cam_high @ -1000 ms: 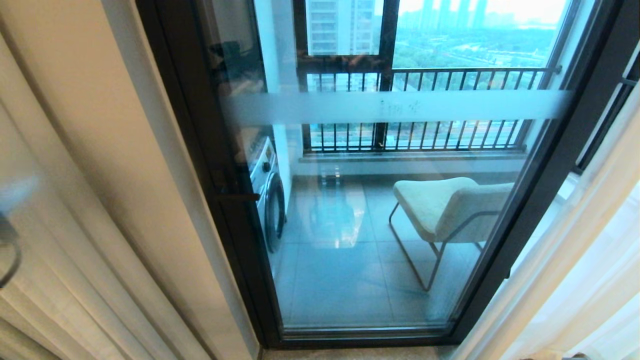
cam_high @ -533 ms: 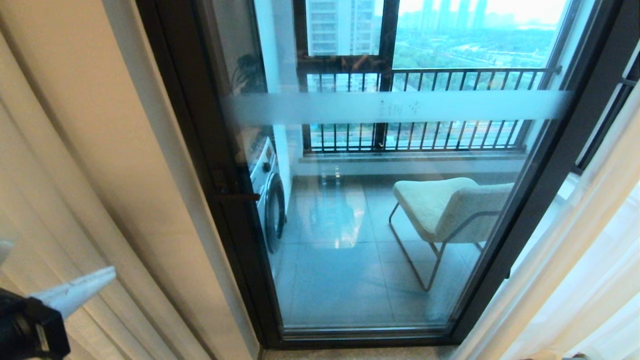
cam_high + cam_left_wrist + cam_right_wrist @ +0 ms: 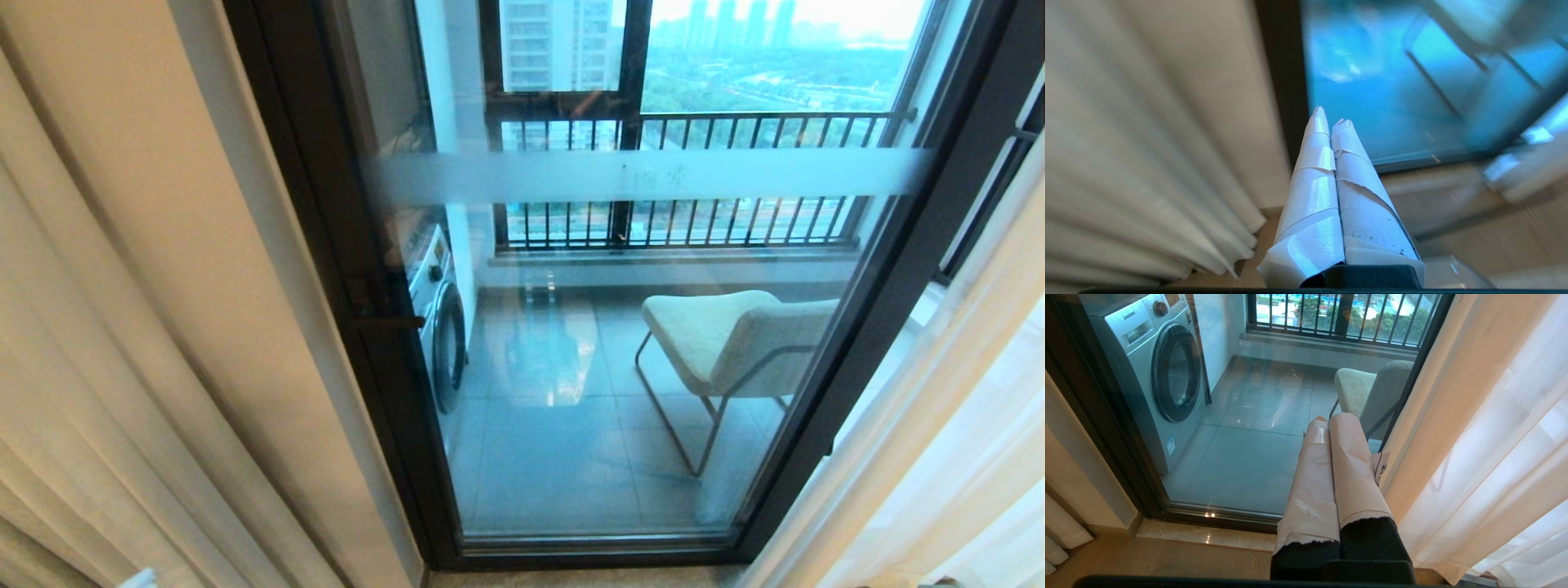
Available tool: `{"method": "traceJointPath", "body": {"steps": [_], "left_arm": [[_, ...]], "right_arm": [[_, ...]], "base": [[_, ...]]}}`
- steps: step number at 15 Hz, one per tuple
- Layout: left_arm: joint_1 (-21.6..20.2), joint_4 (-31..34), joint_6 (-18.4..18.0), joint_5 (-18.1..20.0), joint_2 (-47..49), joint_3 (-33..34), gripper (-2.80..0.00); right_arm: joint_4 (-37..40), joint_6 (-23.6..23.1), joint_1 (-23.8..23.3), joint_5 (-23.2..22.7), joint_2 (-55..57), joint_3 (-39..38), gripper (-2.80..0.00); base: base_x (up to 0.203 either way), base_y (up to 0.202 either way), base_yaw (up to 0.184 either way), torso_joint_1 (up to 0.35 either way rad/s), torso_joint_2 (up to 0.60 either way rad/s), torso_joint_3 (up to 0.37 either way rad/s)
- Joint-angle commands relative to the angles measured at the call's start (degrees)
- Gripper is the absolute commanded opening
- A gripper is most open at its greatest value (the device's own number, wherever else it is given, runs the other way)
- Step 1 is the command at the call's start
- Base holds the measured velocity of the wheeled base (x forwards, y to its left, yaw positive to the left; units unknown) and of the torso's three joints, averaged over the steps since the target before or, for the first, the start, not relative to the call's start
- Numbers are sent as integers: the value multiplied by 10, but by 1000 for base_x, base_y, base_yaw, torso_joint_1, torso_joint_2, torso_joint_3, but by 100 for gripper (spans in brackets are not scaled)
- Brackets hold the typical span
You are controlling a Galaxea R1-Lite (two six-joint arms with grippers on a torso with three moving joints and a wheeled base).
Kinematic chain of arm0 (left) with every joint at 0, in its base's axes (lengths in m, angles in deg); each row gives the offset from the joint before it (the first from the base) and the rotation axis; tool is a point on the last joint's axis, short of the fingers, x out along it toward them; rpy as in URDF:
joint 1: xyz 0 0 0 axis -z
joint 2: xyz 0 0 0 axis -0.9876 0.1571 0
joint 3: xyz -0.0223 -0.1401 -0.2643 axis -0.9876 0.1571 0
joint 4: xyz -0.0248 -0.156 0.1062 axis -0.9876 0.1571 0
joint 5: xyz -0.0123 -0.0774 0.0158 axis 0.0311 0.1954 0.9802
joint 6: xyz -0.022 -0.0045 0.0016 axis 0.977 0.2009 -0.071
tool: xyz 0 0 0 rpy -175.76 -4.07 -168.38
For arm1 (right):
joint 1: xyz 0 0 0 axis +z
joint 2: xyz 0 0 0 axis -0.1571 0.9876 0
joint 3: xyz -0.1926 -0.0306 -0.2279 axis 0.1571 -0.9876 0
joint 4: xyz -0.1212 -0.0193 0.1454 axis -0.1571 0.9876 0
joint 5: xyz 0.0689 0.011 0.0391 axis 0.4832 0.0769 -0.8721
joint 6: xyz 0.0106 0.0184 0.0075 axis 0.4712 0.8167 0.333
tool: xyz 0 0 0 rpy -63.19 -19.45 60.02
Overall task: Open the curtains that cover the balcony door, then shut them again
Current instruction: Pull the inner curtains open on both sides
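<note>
Both curtains point(image 3: 122, 343) hang apart, the beige one beside the closed left claw point(image 3: 1329, 122).

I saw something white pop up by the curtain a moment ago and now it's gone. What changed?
The left tool dropped down and out of the head view's lower left corner; only a white sliver shows at the bottom edge. It is shut and holds nothing. The beige curtains, the white sheers, the uncovered balcony door, the chair and the washing machine stayed put, as did the shut right tool.
</note>
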Motion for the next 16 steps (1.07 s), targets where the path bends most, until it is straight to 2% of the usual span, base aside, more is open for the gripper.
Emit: {"method": "traceJointPath", "body": {"steps": [1, 3, 6, 16], "left_arm": [[5, 41, 15, -38, -121, 6, -280], [6, 61, 34, -63, -171, 9, -280], [8, 65, 39, -69, -227, 10, -280], [8, 65, 39, -68, -227, 11, -280]], "right_arm": [[0, -1, 1, 0, 1, 0, -280], [0, -1, 1, 0, 2, 0, -280], [0, -1, 0, -1, 1, 0, -280], [0, -1, 0, -1, 1, 0, -280]], "base": [[0, 0, 0, 0, 0, 0], [0, 0, 0, 0, 0, 0], [0, 0, 0, 0, 0, 0], [0, 0, 0, 0, 0, 0]]}}
